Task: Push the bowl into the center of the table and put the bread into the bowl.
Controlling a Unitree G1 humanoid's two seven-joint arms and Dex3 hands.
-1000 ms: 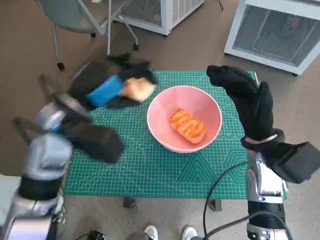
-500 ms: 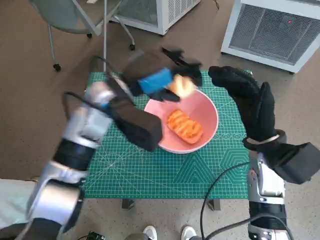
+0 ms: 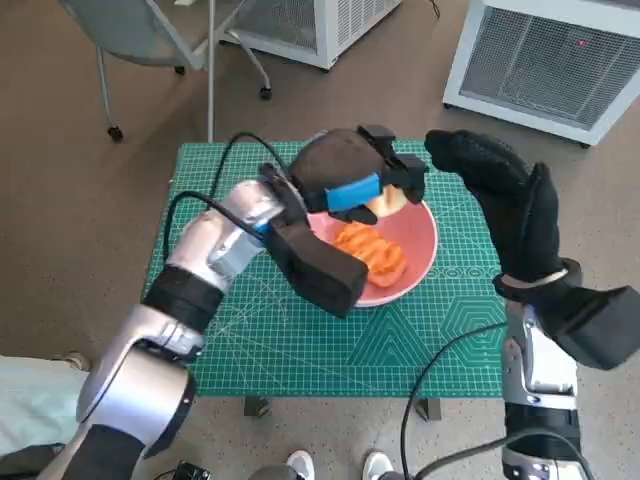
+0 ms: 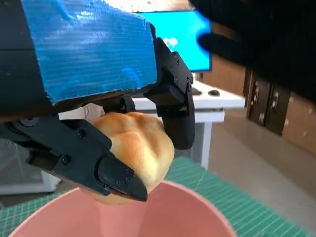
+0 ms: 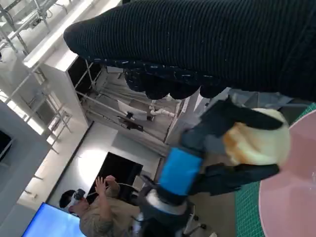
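left hand (image 3: pixel 362 182): fingers closed round a held item, arm reaching forward | right hand (image 3: pixel 505 205): raised, empty, fingers extended

no words, labels, brands or numbers can be read in any view. the green mat (image 3: pixel 300 340) on the table carries only printed grid lines and angled rulings, too fine to read. the blue screen (image 4: pixel 187 39) far behind the table shows a white blur, not legible.
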